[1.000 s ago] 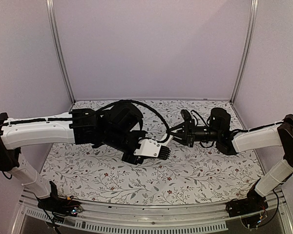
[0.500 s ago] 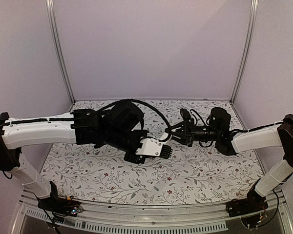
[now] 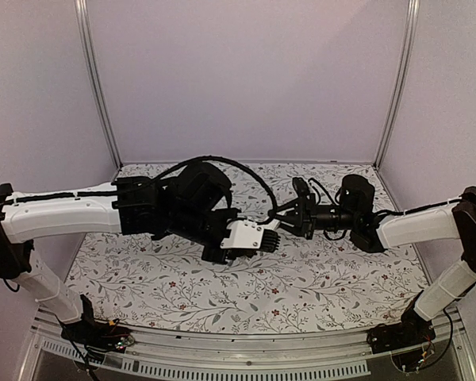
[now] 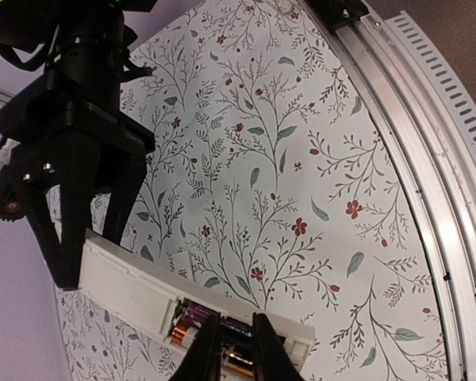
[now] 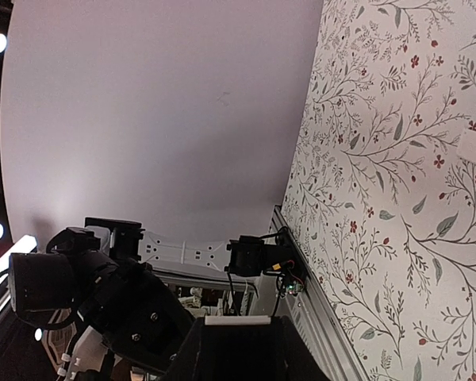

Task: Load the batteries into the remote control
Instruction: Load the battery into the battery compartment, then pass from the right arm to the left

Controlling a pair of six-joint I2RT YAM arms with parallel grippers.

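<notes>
Top view, centre: left gripper (image 3: 274, 237) and right gripper (image 3: 291, 221) tip to tip, aloft. Left wrist, lower left: remote control (image 4: 131, 279), light, stiff, slick, clamped at its closed end by right gripper; left fingers (image 4: 268, 349) nearly together astride batteries (image 4: 192, 319), hold unclear. Right wrist, bottom: white end pinched.

A floral tablecloth (image 3: 317, 286) (leafy sprigs, red blossoms) meets a metal rail (image 4: 436, 151).
</notes>
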